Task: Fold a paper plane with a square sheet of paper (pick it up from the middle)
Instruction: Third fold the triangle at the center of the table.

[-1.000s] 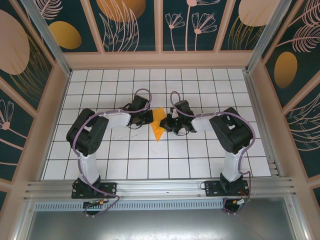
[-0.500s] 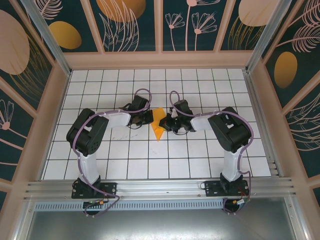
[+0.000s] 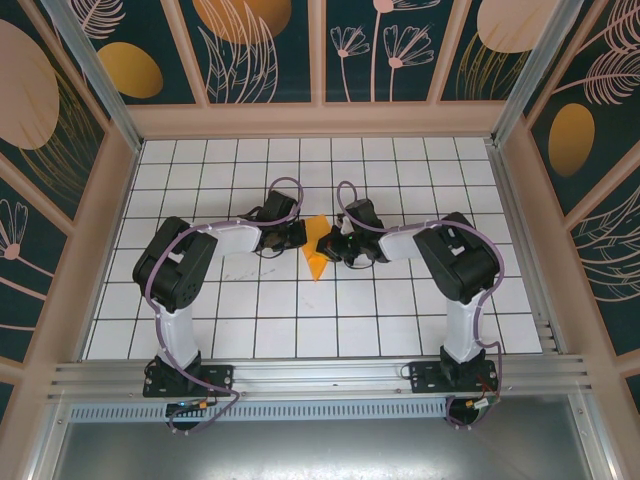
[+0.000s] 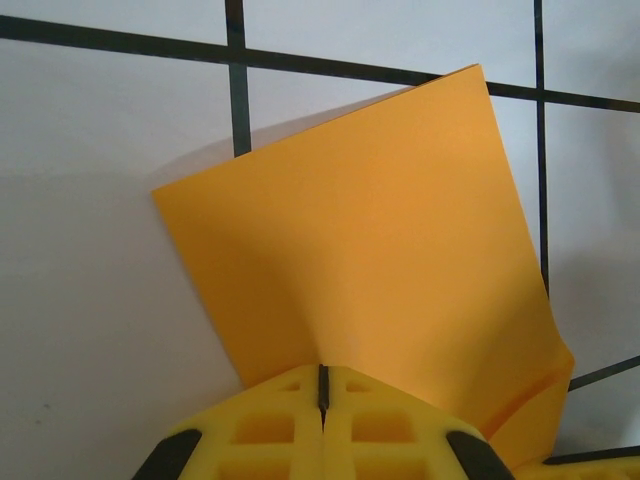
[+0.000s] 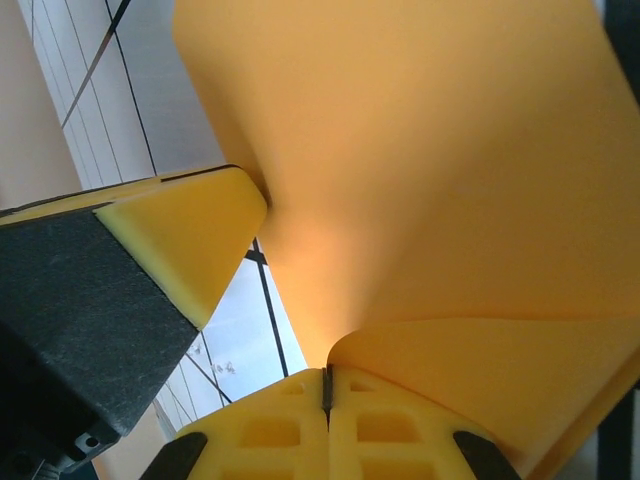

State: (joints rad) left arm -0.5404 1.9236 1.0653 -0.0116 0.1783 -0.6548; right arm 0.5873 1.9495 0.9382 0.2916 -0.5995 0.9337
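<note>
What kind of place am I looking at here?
Probably a robot test booth: a white gridded table, patterned wall panels boxing it in, and two arms bolted to an aluminium rail.

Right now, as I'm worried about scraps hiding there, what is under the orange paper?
White gridded table borders the orange paper, and its dark lines run beneath the sheet. Whatever lies directly under the paper is covered, so scraps there cannot be ruled out.

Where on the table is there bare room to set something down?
Free: the far tile rows of the table under the back wall, and the near rows between the two arm bases. Crowded: the middle, where the left gripper and right gripper pinch the paper.
</note>
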